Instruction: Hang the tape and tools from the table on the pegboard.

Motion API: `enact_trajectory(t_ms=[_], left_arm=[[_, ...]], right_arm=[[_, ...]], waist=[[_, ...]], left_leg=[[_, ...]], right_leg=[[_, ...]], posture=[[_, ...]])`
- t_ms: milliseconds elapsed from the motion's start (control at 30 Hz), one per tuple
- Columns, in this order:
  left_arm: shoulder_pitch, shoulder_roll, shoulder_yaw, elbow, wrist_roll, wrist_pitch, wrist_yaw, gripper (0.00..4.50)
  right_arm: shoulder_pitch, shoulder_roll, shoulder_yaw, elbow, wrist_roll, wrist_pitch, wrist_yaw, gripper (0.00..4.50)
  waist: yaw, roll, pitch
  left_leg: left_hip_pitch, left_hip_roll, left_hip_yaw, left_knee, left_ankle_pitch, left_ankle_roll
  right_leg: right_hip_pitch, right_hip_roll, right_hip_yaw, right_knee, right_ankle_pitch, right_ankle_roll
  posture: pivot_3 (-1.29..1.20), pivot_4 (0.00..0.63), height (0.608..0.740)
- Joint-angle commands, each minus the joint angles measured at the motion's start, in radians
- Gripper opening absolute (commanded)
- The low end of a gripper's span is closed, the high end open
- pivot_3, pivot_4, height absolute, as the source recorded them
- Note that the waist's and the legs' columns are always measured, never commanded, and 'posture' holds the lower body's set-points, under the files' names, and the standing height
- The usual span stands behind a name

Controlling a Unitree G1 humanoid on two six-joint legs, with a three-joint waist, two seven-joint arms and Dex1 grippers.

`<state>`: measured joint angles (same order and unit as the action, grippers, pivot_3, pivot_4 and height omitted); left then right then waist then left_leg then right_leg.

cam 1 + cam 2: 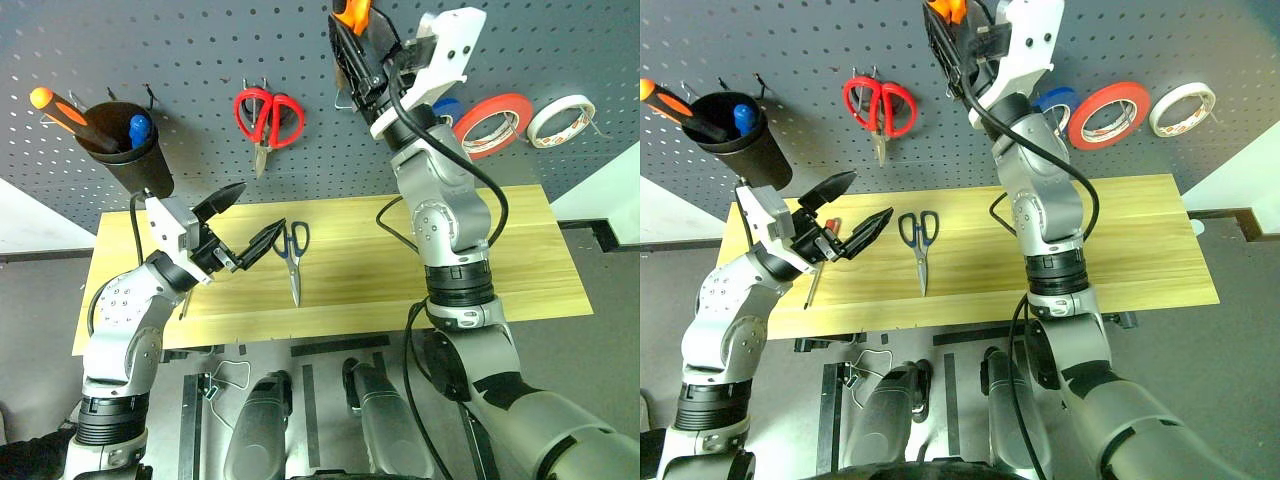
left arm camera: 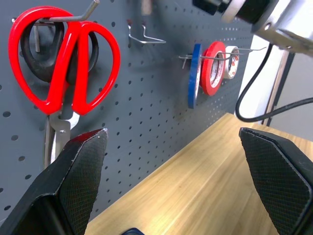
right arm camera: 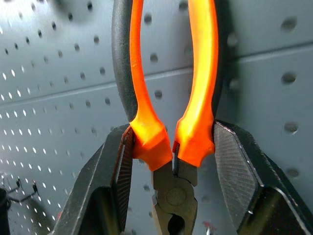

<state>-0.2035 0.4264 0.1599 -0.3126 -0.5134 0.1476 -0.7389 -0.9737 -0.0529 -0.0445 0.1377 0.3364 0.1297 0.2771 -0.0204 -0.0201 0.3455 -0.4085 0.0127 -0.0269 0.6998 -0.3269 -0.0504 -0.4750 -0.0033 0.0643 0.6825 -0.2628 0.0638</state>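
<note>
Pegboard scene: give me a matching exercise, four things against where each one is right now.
Things:
1. pliers
2. blue-handled scissors
3. red tape
4. red scissors

Places:
A. hanging on a pegboard hook, left of the raised arm
B. lying flat on the table
C. clamped in the right tool, held up at the pegboard
D. hanging on a hook beside the white roll

Pairs: 1-C, 2-B, 3-D, 4-A
</note>
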Motion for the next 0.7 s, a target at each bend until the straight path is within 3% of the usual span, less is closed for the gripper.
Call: enact_trajectory(t_ms=[33, 700], left_arm=[[0.009, 0.013, 0.008, -0.051, -0.021, 0.002, 0.000, 4.50], [0.029, 0.036, 0.012, -0.073, -0.039, 0.019, 0.008, 4.50]], right_arm=[[-0.043, 0.018, 0.000, 0.000, -0.009, -0.047, 0.009, 2.09], [-0.039, -0.013, -0.033, 0.073, -0.047, -0.088, -0.005, 2.09]], waist=[[0.000, 0.000, 0.000], [0.002, 0.001, 0.000]], left_leg=[[0.000, 0.000, 0.000, 0.000, 0.000, 0.000], [0.000, 0.000, 0.000, 0.000, 0.000, 0.000]], right_leg=[[0.000, 0.000, 0.000, 0.000, 0.000, 0.000], [0.000, 0.000, 0.000, 0.000, 0.000, 0.000]], posture=[[0.09, 0.340, 0.740], [0.09, 0.358, 0.740]])
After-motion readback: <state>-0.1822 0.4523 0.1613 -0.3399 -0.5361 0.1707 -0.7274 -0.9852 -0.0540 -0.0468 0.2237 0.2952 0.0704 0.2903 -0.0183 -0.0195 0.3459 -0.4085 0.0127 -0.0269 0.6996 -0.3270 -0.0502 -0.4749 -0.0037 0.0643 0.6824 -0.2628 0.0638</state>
